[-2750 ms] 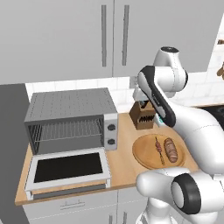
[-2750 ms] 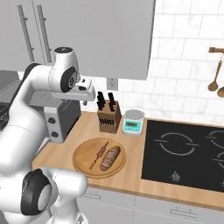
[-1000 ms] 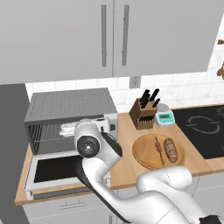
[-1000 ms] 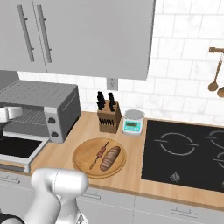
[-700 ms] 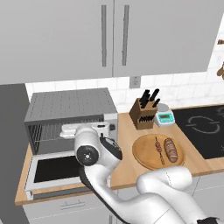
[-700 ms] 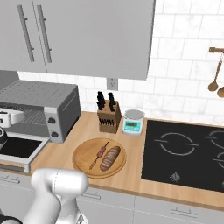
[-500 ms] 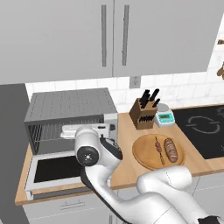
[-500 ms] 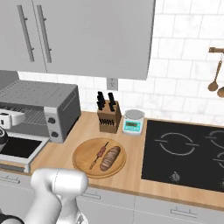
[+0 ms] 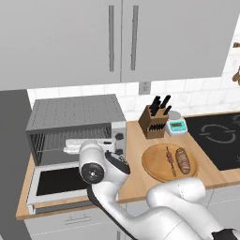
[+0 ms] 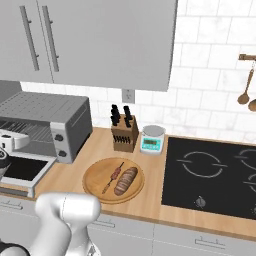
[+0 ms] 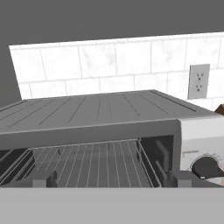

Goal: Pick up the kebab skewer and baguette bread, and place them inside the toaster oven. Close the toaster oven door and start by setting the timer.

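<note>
The toaster oven [image 9: 75,117] stands at the counter's left end, and the toaster oven door [image 9: 51,180] is dropped flat, baring the wire rack [image 11: 92,159]. My gripper [image 11: 111,181] hovers over the lowered door, level with the oven mouth and facing in. It is open and holds nothing, its fingertips [image 11: 39,179] wide apart. From the left base view the hand [image 9: 88,143] hangs before the opening. The kebab skewer [image 9: 169,160] and the baguette bread [image 9: 183,160] lie side by side on a round wooden board [image 9: 152,164], well to the right of the gripper.
A knife block [image 9: 154,123] and a small kitchen scale [image 9: 177,125] stand behind the board. A black cooktop [image 10: 215,175] takes up the counter's right side. The oven's control panel carries a knob [image 11: 205,167] at the right. Wall cabinets hang overhead.
The arm has swung from beside the knife block down and left to the front of the open oven. Over the last second it has barely shifted. The jaws stay open.
</note>
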Motion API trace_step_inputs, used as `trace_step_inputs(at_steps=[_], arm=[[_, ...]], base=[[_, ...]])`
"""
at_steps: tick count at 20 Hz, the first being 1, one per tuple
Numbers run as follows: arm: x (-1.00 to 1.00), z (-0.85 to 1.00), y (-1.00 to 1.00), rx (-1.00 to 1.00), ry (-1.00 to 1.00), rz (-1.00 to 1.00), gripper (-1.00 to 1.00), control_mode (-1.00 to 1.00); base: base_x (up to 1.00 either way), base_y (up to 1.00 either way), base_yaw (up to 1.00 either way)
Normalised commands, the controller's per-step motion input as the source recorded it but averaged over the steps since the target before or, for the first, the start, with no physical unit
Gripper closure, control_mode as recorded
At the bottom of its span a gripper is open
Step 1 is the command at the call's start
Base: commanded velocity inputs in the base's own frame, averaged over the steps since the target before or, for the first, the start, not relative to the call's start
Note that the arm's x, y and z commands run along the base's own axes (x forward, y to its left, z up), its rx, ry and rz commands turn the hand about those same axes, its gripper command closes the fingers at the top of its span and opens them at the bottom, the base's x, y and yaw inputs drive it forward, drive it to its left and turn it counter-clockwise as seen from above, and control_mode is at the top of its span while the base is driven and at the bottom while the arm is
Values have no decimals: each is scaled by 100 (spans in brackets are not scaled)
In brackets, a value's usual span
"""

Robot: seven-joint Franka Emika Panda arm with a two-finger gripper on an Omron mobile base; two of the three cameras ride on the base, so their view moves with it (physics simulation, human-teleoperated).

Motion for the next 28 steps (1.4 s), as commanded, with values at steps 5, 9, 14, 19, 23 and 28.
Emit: trace_step_inputs(at_steps=[5,9,14,19,23,28], arm=[[14,-3,29,-5,16,0,-100,-100],[10,-6,45,-7,26,6,-100,-100],[32,0,26,-1,13,3,-100,-100],[15,-29,0,1,-1,0,-100,-100],[1,-67,0,2,-2,0,-100,-100],[27,-20,-18,8,0,0,-100,-100]], base=[[0,0,0],[0,0,0],[0,0,0],[0,0,0],[0,0,0],[0,0,0]])
